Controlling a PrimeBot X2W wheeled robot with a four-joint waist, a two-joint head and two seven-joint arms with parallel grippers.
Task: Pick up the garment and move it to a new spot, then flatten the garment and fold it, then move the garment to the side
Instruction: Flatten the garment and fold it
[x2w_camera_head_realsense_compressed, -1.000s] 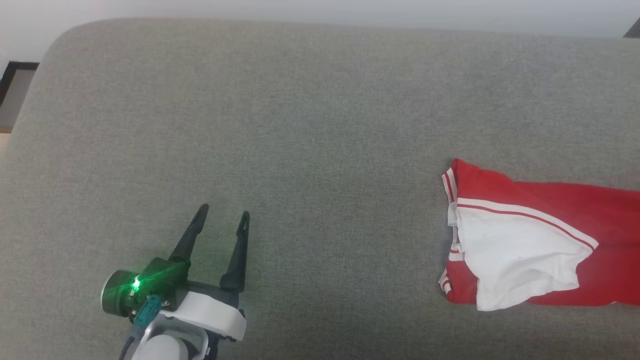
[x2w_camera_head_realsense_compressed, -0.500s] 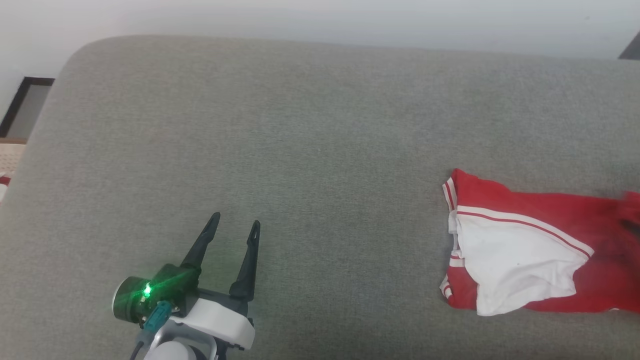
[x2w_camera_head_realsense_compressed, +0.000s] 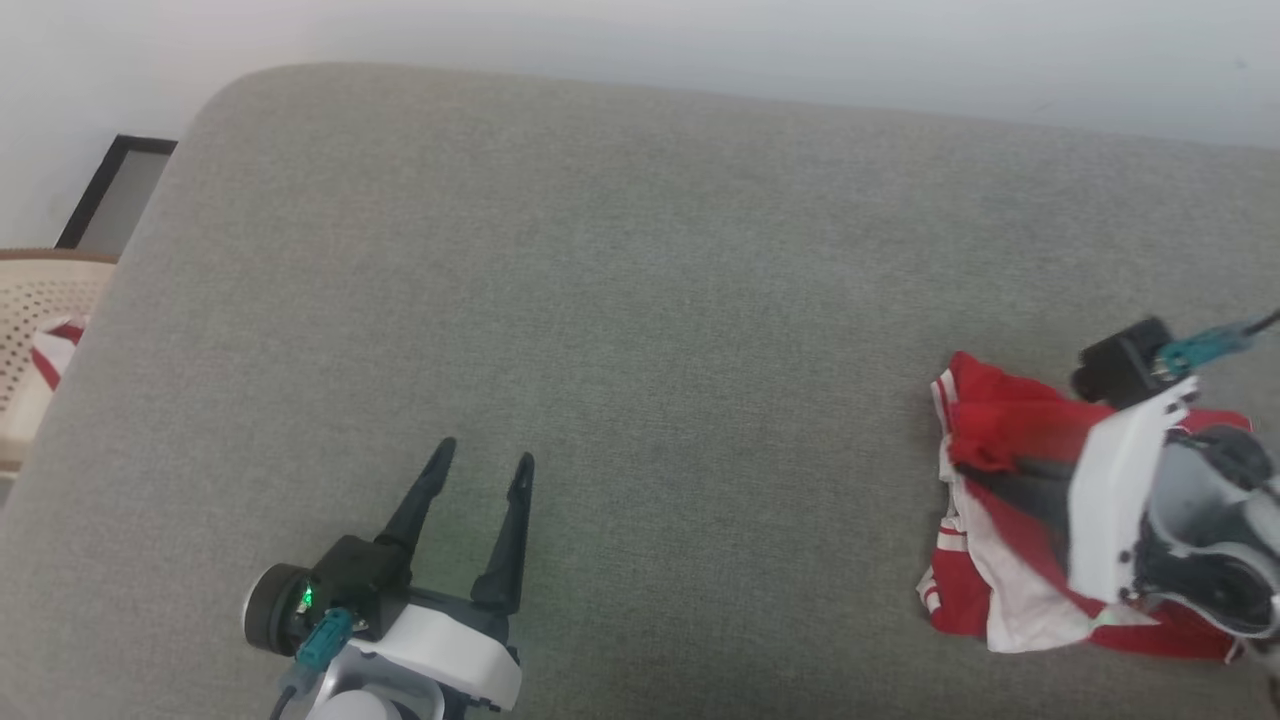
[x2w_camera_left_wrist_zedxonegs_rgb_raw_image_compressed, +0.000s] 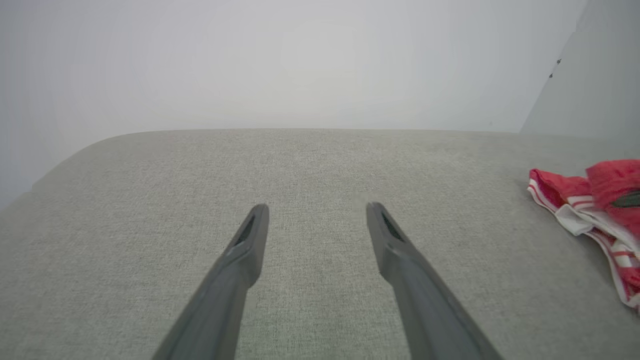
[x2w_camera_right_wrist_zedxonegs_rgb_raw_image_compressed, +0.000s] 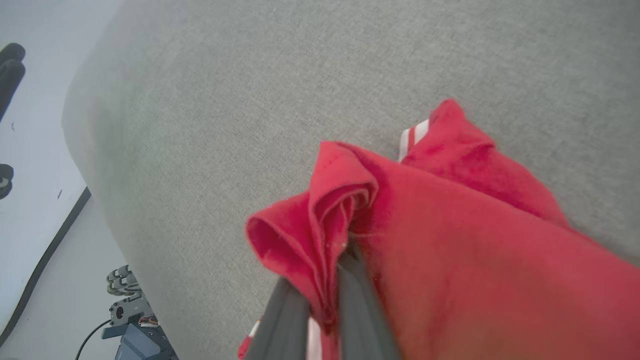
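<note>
Most of what lies before me is a broad grey upholstered cushion (x2w_camera_head_realsense_compressed: 620, 300), rounded at its far left corner, with a pale wall (x2w_camera_head_realsense_compressed: 640, 40) behind it. Next in size, the garment (x2w_camera_head_realsense_compressed: 985, 445) sits bunched near the cushion's right end, well apart from my left arm. Its red cloth is rumpled on top, and a white sleeve (x2w_camera_head_realsense_compressed: 1020, 615) and red-and-white stripe trim (x2w_camera_left_wrist_zedxonegs_rgb_raw_image_compressed: 582, 202) spill out beneath toward the near edge. Its lower part lies on the cushion.

My right gripper (x2w_camera_right_wrist_zedxonegs_rgb_raw_image_compressed: 320, 270) comes in over the garment from the right and is clamped on a gathered ridge of red fabric. The two dark fingers are pressed close, with the cloth pinched between them and puffed up above their tips. My left gripper (x2w_camera_head_realsense_compressed: 485, 452) hovers over bare cushion at the near left, fingers spread wide and holding nothing, pointing toward the far edge.

Smallest, off the cushion's left end, a cream perforated basket-like thing (x2w_camera_head_realsense_compressed: 40, 300) shows at the head view's edge, with a scrap of red-and-white cloth (x2w_camera_head_realsense_compressed: 50, 355) against it.
</note>
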